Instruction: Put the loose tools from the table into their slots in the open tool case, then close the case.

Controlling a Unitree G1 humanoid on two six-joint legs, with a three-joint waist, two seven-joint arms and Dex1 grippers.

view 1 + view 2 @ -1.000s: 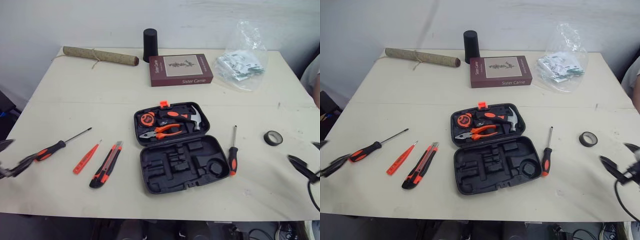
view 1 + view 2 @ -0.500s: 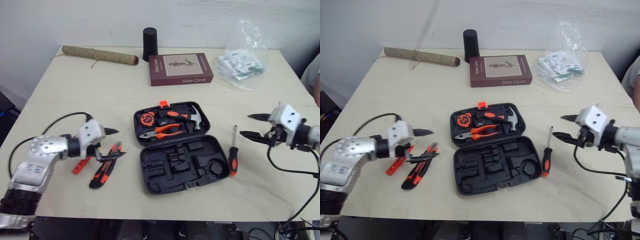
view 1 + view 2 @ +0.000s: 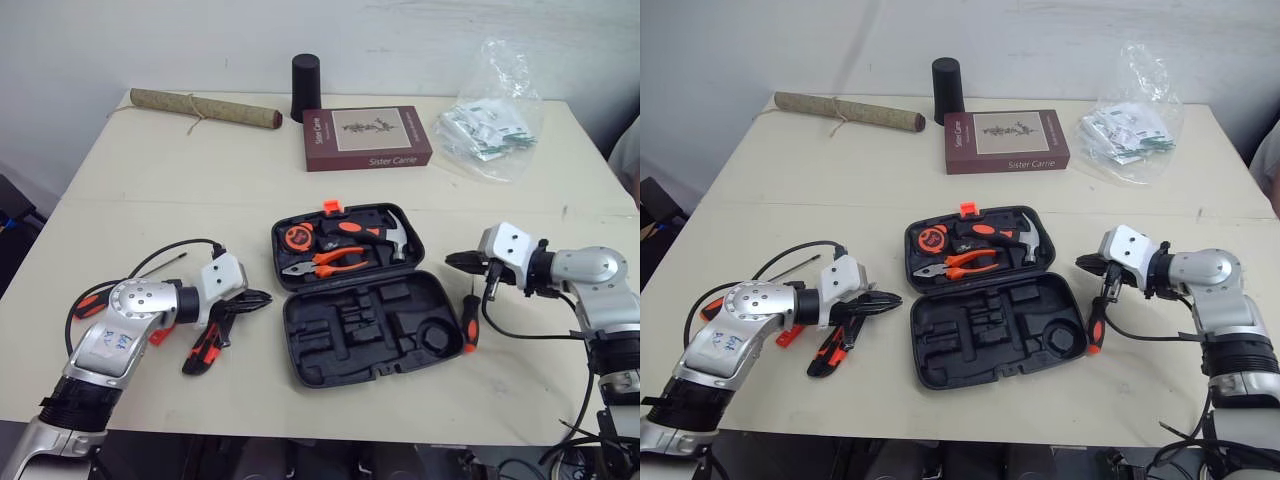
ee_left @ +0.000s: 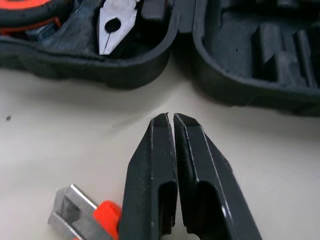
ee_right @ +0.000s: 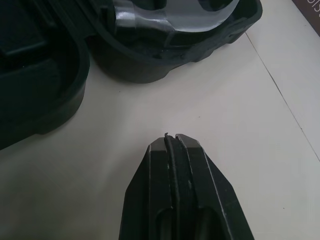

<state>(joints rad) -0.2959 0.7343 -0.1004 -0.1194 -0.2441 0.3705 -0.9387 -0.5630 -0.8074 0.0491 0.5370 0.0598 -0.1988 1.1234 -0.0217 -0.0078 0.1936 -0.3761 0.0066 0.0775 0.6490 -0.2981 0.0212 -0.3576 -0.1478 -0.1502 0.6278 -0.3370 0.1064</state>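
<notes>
Tool case (image 3: 322,362) open on table (image 3: 150,180), left gripper (image 3: 264,297) and right gripper (image 3: 449,260) both closed, empty, flanking it.

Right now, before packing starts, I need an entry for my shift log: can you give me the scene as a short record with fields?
Case: open, mid-table; front half's slots empty
In lid half: tape measure, pliers, hammer
Loose, robot's left: utility knife, left screwdriver
Loose, robot's right: right screwdriver, beside the case
Left tool: shut, holding nothing, by the utility knife, pointing at the case
Right tool: shut, holding nothing, near the right screwdriver
</notes>
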